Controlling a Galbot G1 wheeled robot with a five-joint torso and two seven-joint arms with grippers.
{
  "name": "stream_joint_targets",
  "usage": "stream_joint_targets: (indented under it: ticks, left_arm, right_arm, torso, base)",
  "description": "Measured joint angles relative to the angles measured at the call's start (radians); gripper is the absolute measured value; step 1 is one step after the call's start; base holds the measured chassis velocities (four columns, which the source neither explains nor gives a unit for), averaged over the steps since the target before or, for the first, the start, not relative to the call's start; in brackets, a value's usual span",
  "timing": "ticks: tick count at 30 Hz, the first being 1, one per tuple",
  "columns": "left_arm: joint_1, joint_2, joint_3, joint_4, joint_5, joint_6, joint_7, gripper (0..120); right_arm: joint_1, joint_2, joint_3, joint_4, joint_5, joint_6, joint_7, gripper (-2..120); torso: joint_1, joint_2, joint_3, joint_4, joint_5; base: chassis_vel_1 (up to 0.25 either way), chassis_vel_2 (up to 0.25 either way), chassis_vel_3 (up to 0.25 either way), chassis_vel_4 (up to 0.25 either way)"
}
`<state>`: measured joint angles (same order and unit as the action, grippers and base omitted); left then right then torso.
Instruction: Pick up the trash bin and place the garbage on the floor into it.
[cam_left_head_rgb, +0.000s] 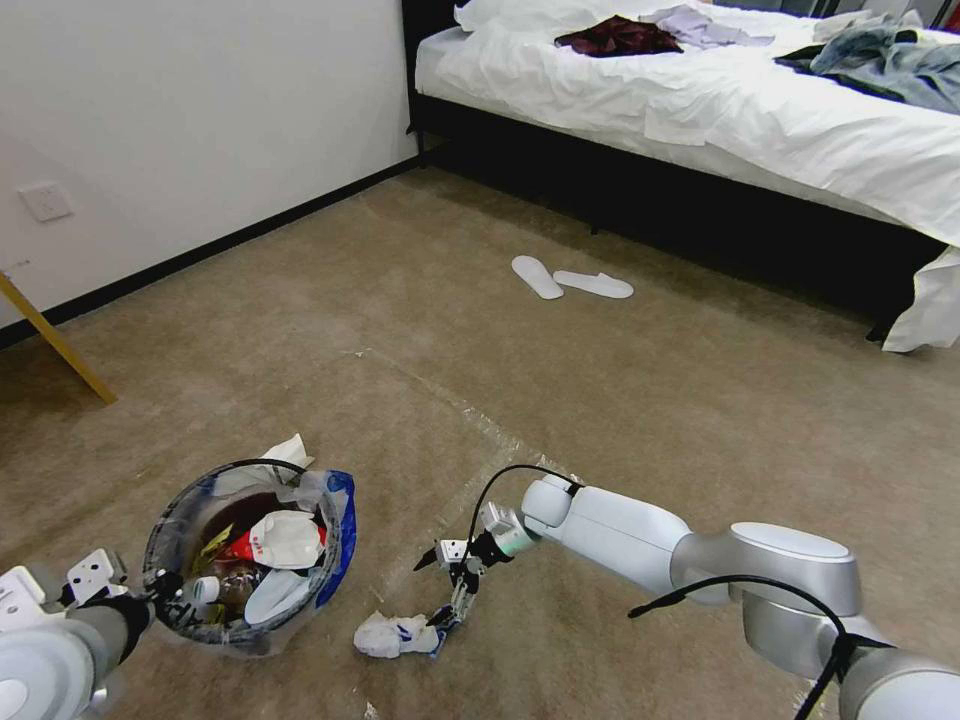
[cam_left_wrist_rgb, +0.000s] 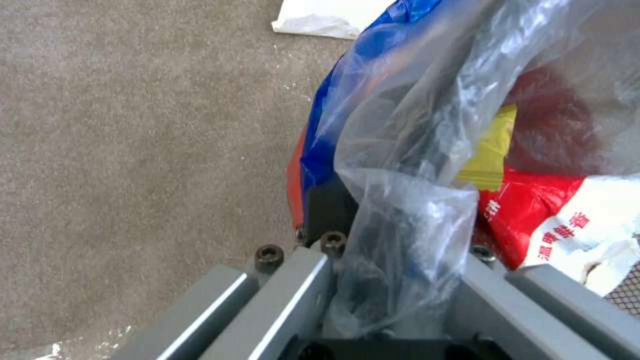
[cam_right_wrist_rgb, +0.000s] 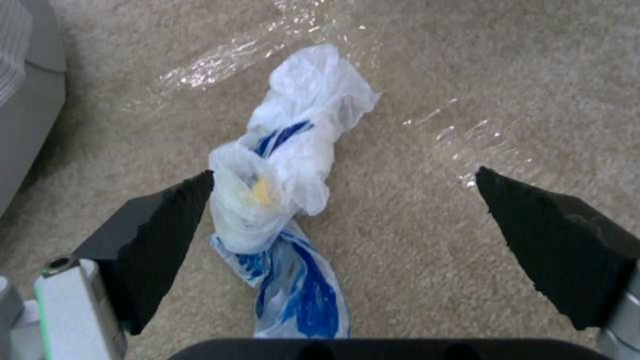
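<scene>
Two grippers work: the left gripper (cam_left_head_rgb: 165, 585) is clamped on the rim of the litter-filled trash bin (cam_left_head_rgb: 190, 520), while the right gripper (cam_left_head_rgb: 440, 590) hangs wide open, empty, over a crumpled white-and-blue bag (cam_left_head_rgb: 395, 635) on the carpet (cam_left_head_rgb: 600, 400).

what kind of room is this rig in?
Most likely a bedroom, maybe a hotel room: a bed with white sheets and clothes strewn on it, a pair of white slippers on beige carpet, and a wall socket.

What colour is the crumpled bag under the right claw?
White with blue stripes; the crumpled bag shows best in the right wrist view.
</scene>
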<state>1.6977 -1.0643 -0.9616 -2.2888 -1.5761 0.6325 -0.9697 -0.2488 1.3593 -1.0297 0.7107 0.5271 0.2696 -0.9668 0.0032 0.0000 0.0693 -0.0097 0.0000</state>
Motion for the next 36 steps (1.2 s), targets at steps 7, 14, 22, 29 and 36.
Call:
stream_joint_targets:
  ticks: [7, 14, 22, 29, 36]
  left_arm:
    - [0.0, -0.002, 0.0, 0.001, 0.002, 0.001, 0.005, 0]
    - [-0.005, 0.0, 0.002, 0.001, 0.002, 0.001, 0.006, 0]
    - [-0.012, 0.0, 0.007, 0.004, 0.002, 0.001, 0.006, 0]
    - [-0.016, 0.001, 0.011, 0.007, 0.003, 0.001, 0.006, 0]
    - [-0.014, 0.001, 0.009, 0.008, 0.004, 0.001, 0.006, 0]
  right_arm:
    - [0.015, 0.017, -0.016, -0.023, 0.001, 0.001, -0.005, 100]
    - [0.024, 0.026, -0.027, -0.029, 0.009, 0.002, -0.004, 100]
    - [0.037, 0.032, -0.039, -0.035, 0.02, 0.002, -0.01, 100]
    - [0.041, 0.051, -0.045, -0.045, 0.052, 0.009, -0.008, 100]
    - [0.041, 0.07, -0.05, -0.044, 0.073, 0.011, -0.015, 100]
  torso:
    - [0.0, 0.0, 0.0, 0.0, 0.0]
    - [0.0, 0.0, 0.0, 0.0, 0.0]
    - [0.0, 0.0, 0.0, 0.0001, 0.0]
    - [0.0, 0.0, 0.0, 0.0001, 0.0]
    - [0.0, 0.0, 0.0, 0.0, 0.0]
  base:
    - [0.0, 0.0, 0.0, 0.0]
    - [0.0, 0.0, 0.0, 0.0]
    - [0.0, 0.0, 0.0, 0.0]
    - [0.0, 0.0, 0.0, 0.0]
    - [0.0, 0.0, 0.0, 0.0]
